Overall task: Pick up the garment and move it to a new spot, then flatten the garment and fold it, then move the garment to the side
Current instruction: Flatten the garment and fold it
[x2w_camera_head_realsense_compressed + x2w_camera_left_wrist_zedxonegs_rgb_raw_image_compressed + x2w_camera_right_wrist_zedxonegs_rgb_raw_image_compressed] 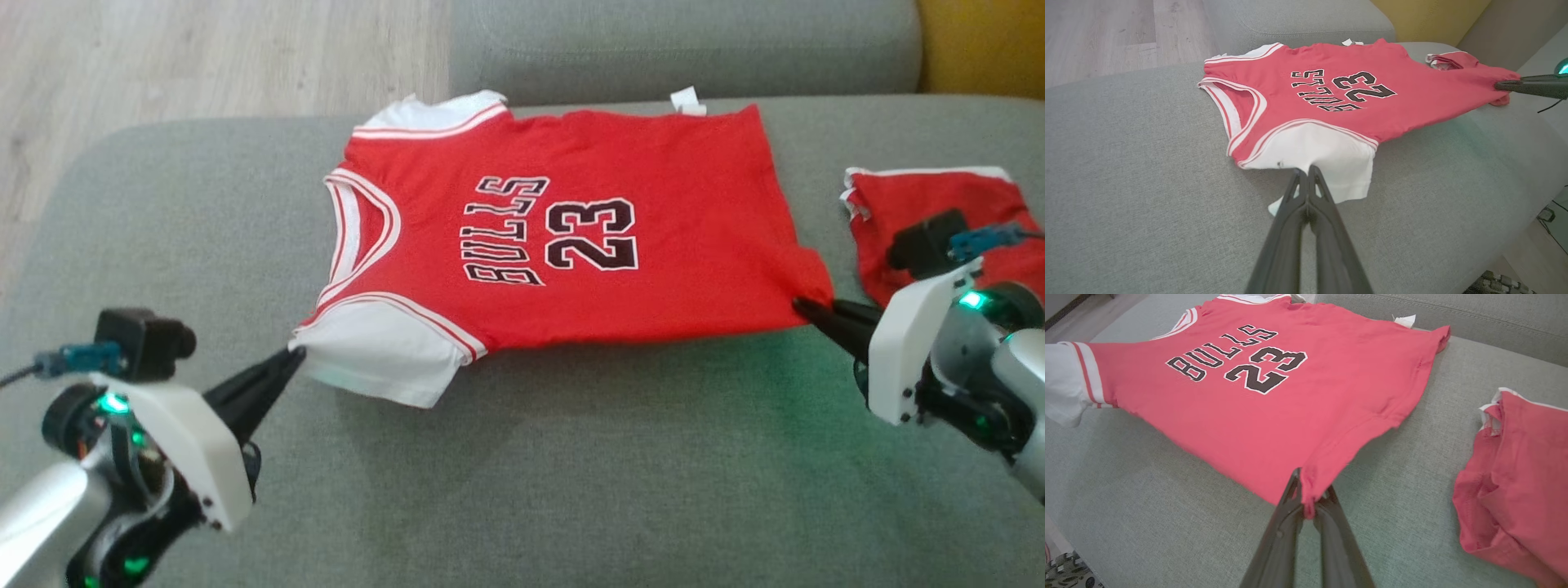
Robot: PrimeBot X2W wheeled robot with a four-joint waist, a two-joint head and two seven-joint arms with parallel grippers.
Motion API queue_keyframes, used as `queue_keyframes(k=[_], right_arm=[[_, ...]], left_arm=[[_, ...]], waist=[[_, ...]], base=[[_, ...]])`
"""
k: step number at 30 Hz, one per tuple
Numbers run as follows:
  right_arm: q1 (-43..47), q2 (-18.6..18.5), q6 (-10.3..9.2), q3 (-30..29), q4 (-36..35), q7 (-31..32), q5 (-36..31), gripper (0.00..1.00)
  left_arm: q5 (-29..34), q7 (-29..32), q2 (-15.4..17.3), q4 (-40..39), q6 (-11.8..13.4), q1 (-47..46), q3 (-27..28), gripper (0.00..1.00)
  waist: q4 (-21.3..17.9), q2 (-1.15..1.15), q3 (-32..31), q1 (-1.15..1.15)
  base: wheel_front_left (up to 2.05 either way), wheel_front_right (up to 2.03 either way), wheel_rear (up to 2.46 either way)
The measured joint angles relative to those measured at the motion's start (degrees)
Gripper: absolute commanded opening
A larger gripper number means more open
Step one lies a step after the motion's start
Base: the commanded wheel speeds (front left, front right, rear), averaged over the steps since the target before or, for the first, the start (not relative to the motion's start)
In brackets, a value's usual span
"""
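Observation:
The garment (571, 237) is a red jersey with white sleeves and black "BULLS 23" lettering, spread face up on the grey sofa seat, its near edge lifted slightly. My left gripper (295, 354) is shut on the near white sleeve (1323, 155), fingers pinching the fabric in the left wrist view (1306, 173). At the near hem corner my right gripper (804, 308) is shut on the red fabric, which bunches between the fingers (1308, 490). The garment (1257, 396) stretches between both grips.
A second red piece of clothing (931, 220) lies bunched at the right, close behind my right wrist, also in the right wrist view (1519, 482). The sofa backrest (686, 41) runs along the far side. Wooden floor (204, 57) lies beyond the far left edge.

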Motion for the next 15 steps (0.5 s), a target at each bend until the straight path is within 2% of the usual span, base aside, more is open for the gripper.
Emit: queue_keyframes(k=[6,15], right_arm=[[-0.25,0.46,0.00,-2.41,-0.02,1.02,-0.25,0.00],[-3.53,4.20,0.00,-6.97,3.10,2.09,-1.81,0.00]], left_arm=[[0.35,1.38,-1.78,3.43,-1.16,-5.53,-0.07,0.00],[2.03,5.20,-5.20,13.15,-1.86,-14.85,-0.55,0.00]], waist=[[-0.12,0.00,3.41,0.01],[-0.51,0.00,8.36,0.01]], base=[[0.00,0.00,0.00],[0.00,0.00,0.00]])
